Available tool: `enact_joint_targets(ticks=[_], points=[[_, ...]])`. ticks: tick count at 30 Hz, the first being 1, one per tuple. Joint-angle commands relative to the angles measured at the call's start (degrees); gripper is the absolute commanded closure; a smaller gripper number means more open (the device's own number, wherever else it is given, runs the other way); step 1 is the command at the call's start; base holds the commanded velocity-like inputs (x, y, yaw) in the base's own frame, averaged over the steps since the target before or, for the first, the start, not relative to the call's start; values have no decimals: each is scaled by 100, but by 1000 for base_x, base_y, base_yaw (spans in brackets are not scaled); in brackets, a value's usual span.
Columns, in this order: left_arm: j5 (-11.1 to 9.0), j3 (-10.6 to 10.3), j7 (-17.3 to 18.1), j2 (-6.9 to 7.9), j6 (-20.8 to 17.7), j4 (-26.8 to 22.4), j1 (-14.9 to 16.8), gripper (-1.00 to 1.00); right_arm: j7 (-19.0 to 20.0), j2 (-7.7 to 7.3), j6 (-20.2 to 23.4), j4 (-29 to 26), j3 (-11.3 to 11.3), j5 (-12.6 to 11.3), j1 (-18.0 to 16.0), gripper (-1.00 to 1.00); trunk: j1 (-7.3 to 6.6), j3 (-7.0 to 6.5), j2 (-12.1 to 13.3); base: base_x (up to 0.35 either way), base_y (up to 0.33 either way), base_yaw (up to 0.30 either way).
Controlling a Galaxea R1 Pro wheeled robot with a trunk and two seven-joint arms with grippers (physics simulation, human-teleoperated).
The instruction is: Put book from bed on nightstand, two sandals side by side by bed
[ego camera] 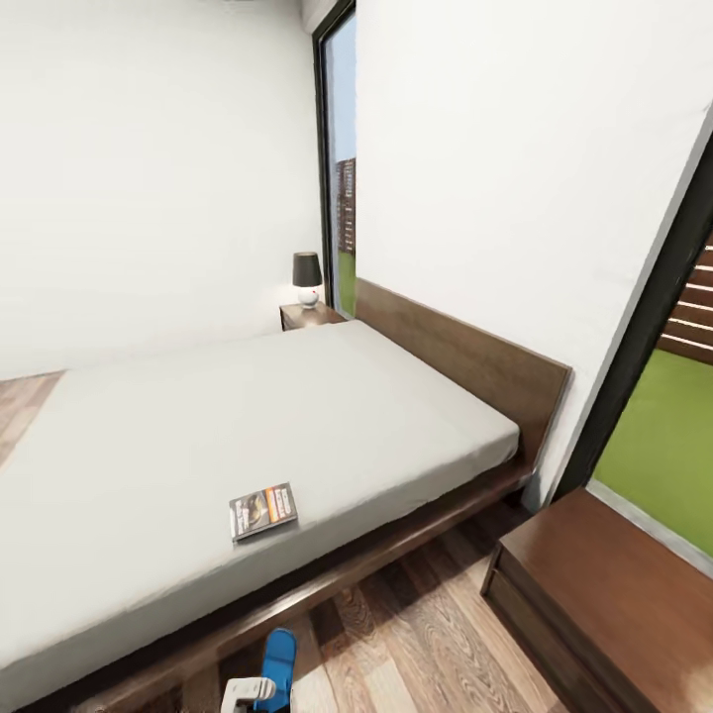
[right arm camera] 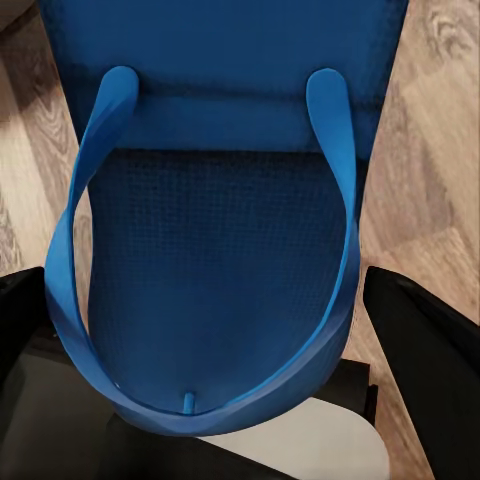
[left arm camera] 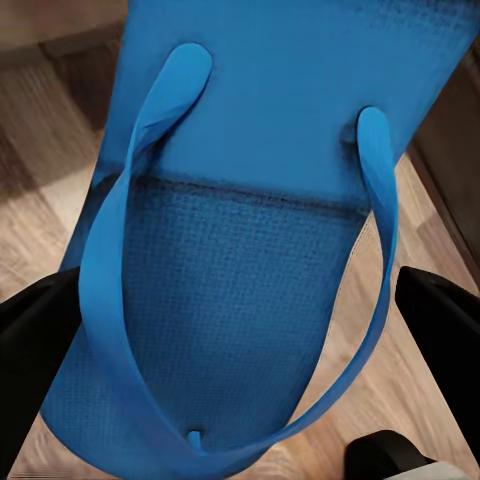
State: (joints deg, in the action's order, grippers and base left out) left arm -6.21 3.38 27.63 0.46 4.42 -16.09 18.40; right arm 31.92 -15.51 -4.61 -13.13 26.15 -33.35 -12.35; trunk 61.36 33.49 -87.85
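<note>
Bed (ego camera: pixel 297 416): I log a pale grey mattress on a dark wood base, brown headboard (ego camera: pixel 465 361) against the white wall. It carries 1 book (ego camera: pixel 263 510), flat, near the edge that faces me.

Nightstand (ego camera: pixel 309 316): at the bed's far corner, beside the window (ego camera: pixel 342 198); 1 lamp (ego camera: pixel 307 278) with a dark shade stands on it.

Cabinet (ego camera: pixel 604 594): low, dark brown, on the wood-plank floor (ego camera: pixel 416 634) to my right, top bare.

Sandals: 2, blue with blue straps. 1 sandal (left arm camera: pixel 270 230) sits between the left gripper (left arm camera: pixel 245 320) fingers, which press its 2 edges. The second sandal (right arm camera: pixel 210 230) is pinched the same way in the right gripper (right arm camera: pixel 215 330). In the head view I see a blue tip low over the floor by the bed base; which sandal it is I cannot tell.
</note>
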Motion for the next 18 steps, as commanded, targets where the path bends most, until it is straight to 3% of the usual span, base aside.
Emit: enact_joint_targets(ticks=[1, 18], points=[[-21, 31, 40, -2, -2, 10, 5, 100, 8, -4, -30, 4, 48, -40, -4, 100, 0, 5, -3, 0, 0, 293], [-14, 31, 43, -2, 5, 10, 5, 100, 8, -4, -31, 0, 48, -40, -4, 100, 0, 5, -3, 0, 0, 293]])
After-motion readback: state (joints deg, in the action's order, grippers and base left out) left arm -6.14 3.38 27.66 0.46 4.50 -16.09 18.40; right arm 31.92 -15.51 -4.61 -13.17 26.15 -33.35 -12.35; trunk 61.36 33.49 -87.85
